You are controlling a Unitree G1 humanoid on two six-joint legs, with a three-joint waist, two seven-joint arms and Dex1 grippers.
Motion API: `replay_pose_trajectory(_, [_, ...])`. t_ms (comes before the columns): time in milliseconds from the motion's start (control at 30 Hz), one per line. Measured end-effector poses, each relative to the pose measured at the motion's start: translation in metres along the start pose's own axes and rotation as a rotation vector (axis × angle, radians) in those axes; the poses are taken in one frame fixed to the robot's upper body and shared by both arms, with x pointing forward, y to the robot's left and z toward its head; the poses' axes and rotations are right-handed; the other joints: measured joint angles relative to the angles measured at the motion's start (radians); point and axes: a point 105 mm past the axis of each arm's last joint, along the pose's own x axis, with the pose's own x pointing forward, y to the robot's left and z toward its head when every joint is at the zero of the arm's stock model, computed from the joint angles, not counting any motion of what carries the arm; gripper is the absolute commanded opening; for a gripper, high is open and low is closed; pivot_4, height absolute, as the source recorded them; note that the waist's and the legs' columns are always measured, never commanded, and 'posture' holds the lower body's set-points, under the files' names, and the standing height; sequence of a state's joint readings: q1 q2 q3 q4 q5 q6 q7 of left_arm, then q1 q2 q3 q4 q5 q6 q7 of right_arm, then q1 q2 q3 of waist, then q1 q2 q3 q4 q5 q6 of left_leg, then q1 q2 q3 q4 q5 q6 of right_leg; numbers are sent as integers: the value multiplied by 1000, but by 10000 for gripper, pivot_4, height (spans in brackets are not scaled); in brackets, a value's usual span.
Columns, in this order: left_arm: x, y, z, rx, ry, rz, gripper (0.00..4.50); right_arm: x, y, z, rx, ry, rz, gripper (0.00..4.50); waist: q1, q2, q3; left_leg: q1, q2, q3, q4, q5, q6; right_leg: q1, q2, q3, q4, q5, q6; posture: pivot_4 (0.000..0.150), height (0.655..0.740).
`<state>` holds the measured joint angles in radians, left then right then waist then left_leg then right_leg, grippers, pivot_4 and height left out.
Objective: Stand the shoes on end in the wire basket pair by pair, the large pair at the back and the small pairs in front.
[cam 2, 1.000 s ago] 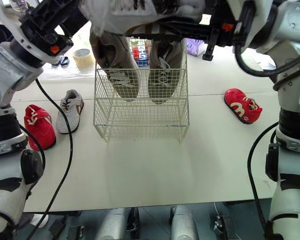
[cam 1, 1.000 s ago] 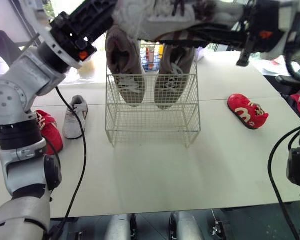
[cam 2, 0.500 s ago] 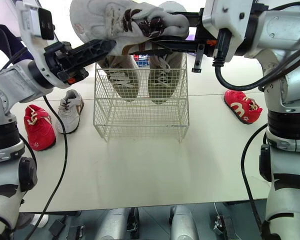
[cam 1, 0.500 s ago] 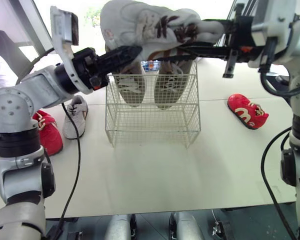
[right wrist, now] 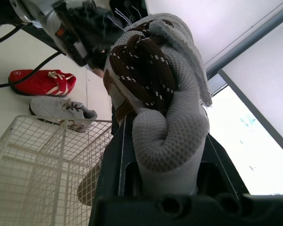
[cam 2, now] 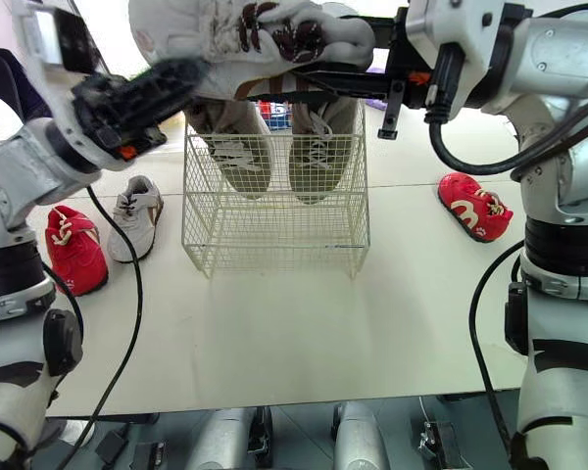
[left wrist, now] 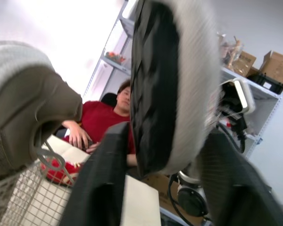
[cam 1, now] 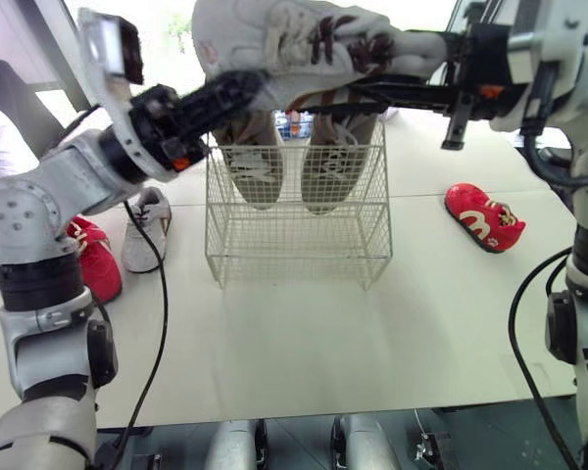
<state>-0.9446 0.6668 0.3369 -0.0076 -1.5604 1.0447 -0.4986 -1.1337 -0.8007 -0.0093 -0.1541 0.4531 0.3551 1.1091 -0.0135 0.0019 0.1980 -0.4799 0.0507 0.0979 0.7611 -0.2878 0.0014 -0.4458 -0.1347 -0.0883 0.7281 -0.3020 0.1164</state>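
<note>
Shoes are partly sorted: two large pale ones (cam 1: 253, 162) stand toe-down side by side at the back of the wire basket (cam 1: 294, 235) in the middle of the frame. A grey sneaker (cam 1: 294, 44) with brown laces hangs sideways above it, at upper centre. I have it from one end only. The left gripper (cam 1: 237, 90) is partly open near the other end, its black fingers not clamped on the sole. The right gripper (right wrist: 166, 146) is clamped on the knit collar. I judge this as the carry-and-turn step. Next the sneaker must be tipped on end and lowered into the free front part of the basket. On the table a small white sneaker (cam 1: 145, 230) and a red shoe (cam 1: 96, 269) lie at left of the basket, and another red shoe (cam 1: 485, 217) lies well apart at right. The sneaker's top is cut off by the frame edge, and it hides the basket's rear rim. The left arm covers part of the left red shoe. I cannot tell which pair the held sneaker belongs to.
</note>
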Motion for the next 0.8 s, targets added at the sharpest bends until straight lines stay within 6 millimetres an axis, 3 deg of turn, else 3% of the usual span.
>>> replay_pose_trajectory(267, [-7,-1,13,95,42,5,36808,0,3,-3,-10,7,18,5875,3,0,0,0,0,0,0,0,0,0,0,0,0,0,0,1500,6675])
replay_pose_trajectory(467, [-1,2,1,64,101,-29,36808,3,5,-1,-13,-14,27,5875,1,0,0,0,0,0,0,0,0,0,0,0,0,0,0,1500,6675])
replay_pose_trajectory(567, [0,4,-4,39,113,-40,28799,6,7,-1,-8,-22,38,5875,1,0,0,0,0,0,0,0,0,0,0,0,0,0,0,1500,6675])
replay_pose_trajectory(667, [1,7,-6,17,106,-50,14560,6,9,-4,2,-17,41,5875,2,0,0,0,0,0,0,0,0,0,0,0,0,0,0,1500,6675])
replay_pose_trajectory(767, [1,8,-6,13,105,-42,3068,6,10,-3,-2,-18,43,5875,1,0,0,0,0,0,0,0,0,0,0,0,0,0,0,1500,6675])
replay_pose_trajectory(800, [1,8,-6,12,106,-42,2820,7,11,-3,0,-16,42,10199,0,0,0,0,0,0,-1,0,0,0,0,0,0,0,0,1500,6675])
